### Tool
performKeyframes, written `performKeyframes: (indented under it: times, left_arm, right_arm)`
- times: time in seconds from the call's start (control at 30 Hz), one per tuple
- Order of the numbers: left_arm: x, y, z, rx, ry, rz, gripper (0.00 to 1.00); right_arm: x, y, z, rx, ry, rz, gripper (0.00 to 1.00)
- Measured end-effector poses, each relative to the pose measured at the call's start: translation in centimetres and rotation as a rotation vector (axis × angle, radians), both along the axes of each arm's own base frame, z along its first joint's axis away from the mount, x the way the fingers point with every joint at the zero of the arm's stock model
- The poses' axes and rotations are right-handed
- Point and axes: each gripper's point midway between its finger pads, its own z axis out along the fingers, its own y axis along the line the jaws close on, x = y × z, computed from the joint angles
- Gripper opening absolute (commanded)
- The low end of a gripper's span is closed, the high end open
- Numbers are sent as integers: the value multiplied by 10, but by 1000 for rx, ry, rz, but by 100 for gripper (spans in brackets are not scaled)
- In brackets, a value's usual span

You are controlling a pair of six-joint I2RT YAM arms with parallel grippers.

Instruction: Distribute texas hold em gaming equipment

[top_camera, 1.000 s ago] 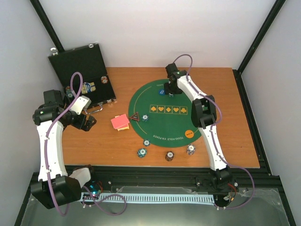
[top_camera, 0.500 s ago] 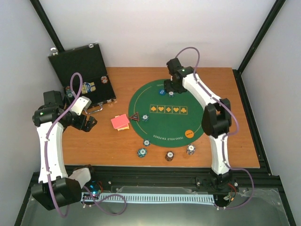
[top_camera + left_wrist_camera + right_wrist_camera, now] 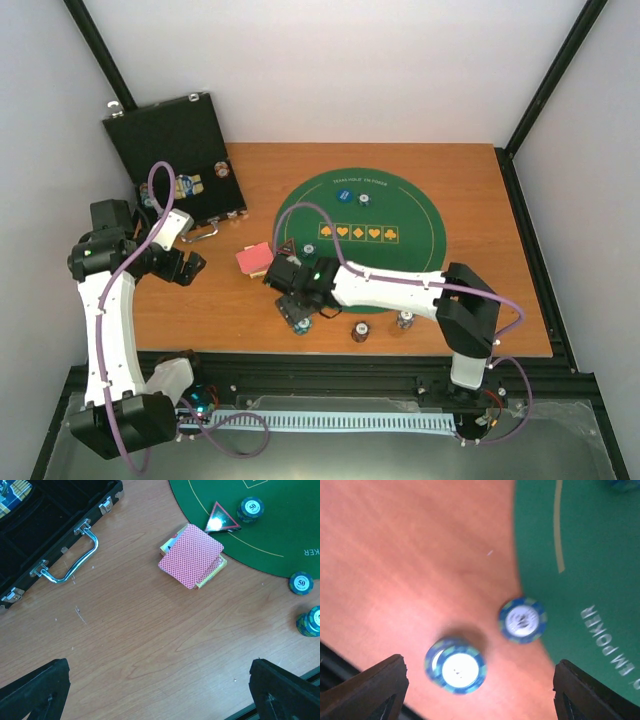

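One chip [image 3: 522,620], one chip stack [image 3: 456,666] under right gripper [image 3: 479,692].

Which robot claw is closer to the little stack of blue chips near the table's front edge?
The right one. The right gripper hovers, open, just above the blue chip stack. The left gripper hangs open over the bare table, to the left beyond the red cards.

Location type: robot lab test cell, not a home or shop. Evidence: plain white enclosure walls [image 3: 300,60]; black extrusion frame posts [image 3: 555,75] at the corners; wooden table [image 3: 480,180] fitted inside; left arm [image 3: 100,330] and right arm [image 3: 390,288] mounted on a slotted rail [image 3: 330,372] at the near edge; white cable track [image 3: 330,422] below.
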Motion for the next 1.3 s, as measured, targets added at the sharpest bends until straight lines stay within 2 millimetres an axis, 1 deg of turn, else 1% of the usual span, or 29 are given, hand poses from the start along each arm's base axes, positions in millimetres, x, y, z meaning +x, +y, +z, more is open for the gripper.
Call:
performKeyframes:
  times: [0.07, 0.13, 0.23, 0.33, 0.4, 0.63, 0.8, 0.97, 1.3]
  left_arm:
    - [0, 0, 0, 2, 1, 1, 100]
    - [0, 0, -1, 2, 3, 1, 100]
    - [-1, 0, -2, 1, 4, 1, 100]
    - [-2, 0, -1, 2, 2, 1, 100]
    - [-2, 0, -1, 2, 2, 1, 100]
    - [-2, 0, -1, 2, 2, 1, 100]
    - [-2, 0, -1, 2, 3, 1, 100]
    - [-2, 0, -2, 1, 5, 1, 100]
    - [-3, 0, -2, 0, 7, 0, 100]
  right_arm:
    - [-19, 2, -8, -14, 15, 14, 80]
    - [-32, 5, -13, -15, 24, 19, 80]
    - [-40, 5, -24, -5, 37, 3, 80]
    - [-43, -2, -37, -17, 55, -19, 79]
    - [-44, -4, -40, -18, 61, -26, 78]
    - [-48, 7, -42, 17, 74, -17, 77]
    - [-54, 15, -54, 5, 92, 1, 76]
    - [-56, 14, -65, -17, 106, 4, 76]
    - [-56, 16, -64, -17, 103, 5, 74]
